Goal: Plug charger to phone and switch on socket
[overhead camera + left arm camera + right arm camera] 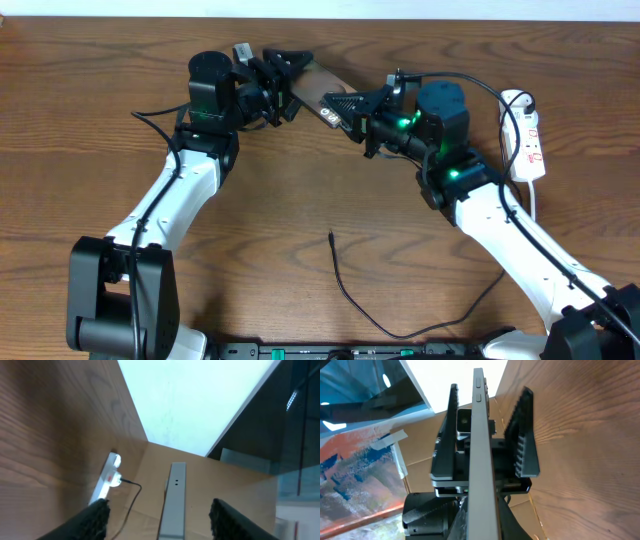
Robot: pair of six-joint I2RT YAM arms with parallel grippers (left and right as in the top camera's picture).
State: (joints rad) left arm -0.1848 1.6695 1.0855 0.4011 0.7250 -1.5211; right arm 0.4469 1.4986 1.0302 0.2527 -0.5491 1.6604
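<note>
— Phone point(315, 88) position?
— Lifted over the table's point(80, 120) far middle, one end pinched by the right gripper point(348, 108).
— Left gripper point(283, 78)?
— Spread wide around the other end, fingers point(97, 517) not touching. Charger's phone end lies loose on the table.

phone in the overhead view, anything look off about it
Yes. The phone is not resting on the table. It is held in the air between both grippers, the right gripper clamping one end and the left gripper open around the other. The charger's phone end lies unplugged, well apart from it.
</note>
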